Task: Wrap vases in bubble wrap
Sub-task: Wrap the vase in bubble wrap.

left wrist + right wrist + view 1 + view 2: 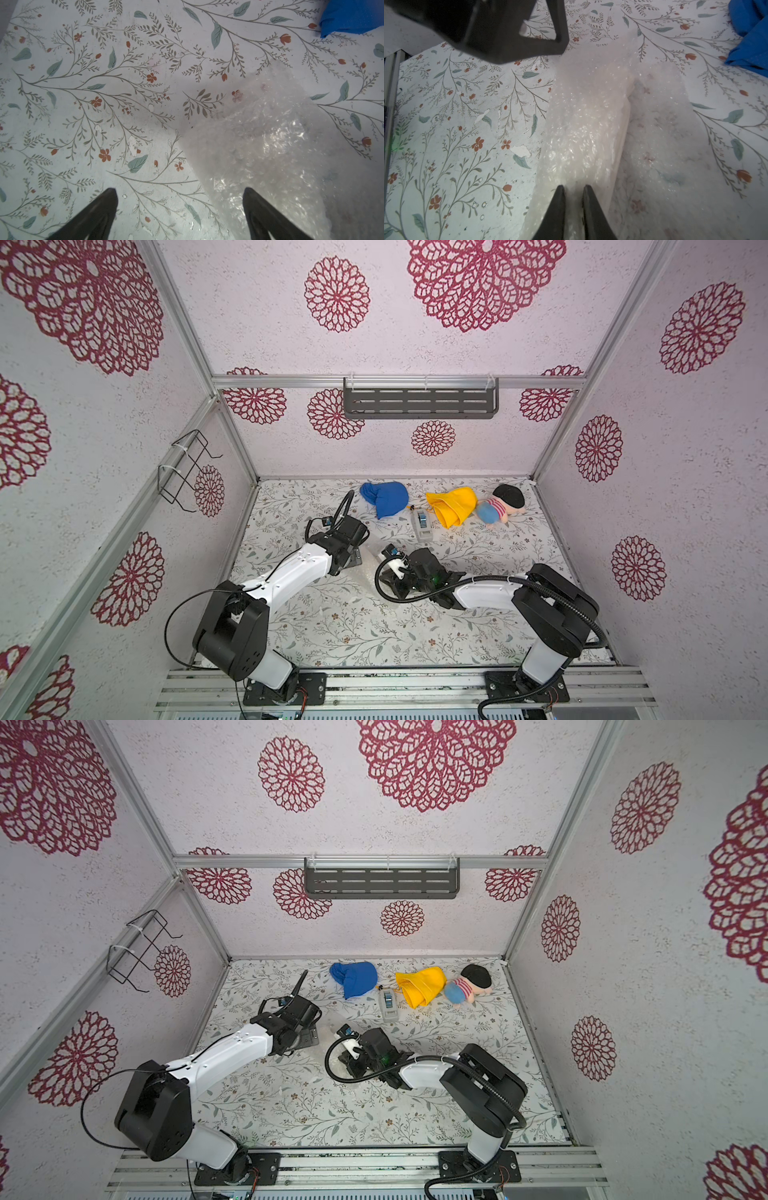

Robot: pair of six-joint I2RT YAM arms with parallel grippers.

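Observation:
The bubble wrap (654, 135) lies crumpled on the flowered table between my two arms, and shows in both top views (368, 572) (332, 1052). A long whitish ridge (583, 116) runs through it. No vase shows plainly; it is hidden. My right gripper (574, 187) is shut on a fold at the near end of that ridge. My left gripper (179, 189) stands open a hand's width above the table. One of its fingers (259, 207) is over the wrap's (270, 145) edge and the other over bare table, with nothing held.
Along the back of the table lie a blue cloth (384, 497), a small tape dispenser (422, 524), a yellow cloth (453, 506) and a plush doll (505, 504). A grey shelf (419, 400) hangs on the back wall. A wire rack (187, 466) hangs on the left wall.

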